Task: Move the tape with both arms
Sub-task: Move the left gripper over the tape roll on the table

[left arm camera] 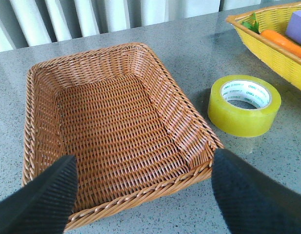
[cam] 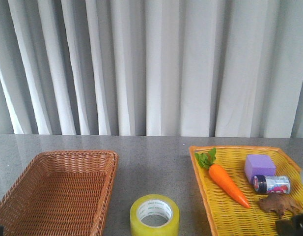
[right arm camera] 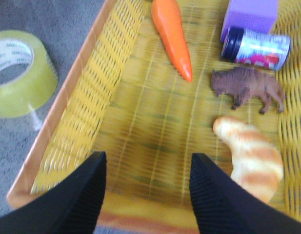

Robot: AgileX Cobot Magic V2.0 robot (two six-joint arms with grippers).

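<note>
The roll of tape (cam: 154,215) lies flat on the surface (cam: 151,162), probably light, stiff and smooth, best pinched across its wall, while both hands, left hand (left arm camera: 140,195) and right hand (right arm camera: 148,195), are released and hold nothing.

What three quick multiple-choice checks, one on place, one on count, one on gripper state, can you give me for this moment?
1. Where is the tape?
A. In the brown basket
B. On the table between the brown basket and the yellow tray
C. In the yellow tray

2. How many things lie in the brown basket?
A. None
B. One
C. Three

3. How does the left gripper stand?
A. Shut on the tape
B. Shut on nothing
C. Open

Answers:
1. B: the front view shows the roll on the bare table, with the basket on one side and the tray on the other.
2. A: the left wrist view shows only bare weave inside.
3. C: its fingers are spread wide apart over the basket's near rim, with nothing between them.
</note>
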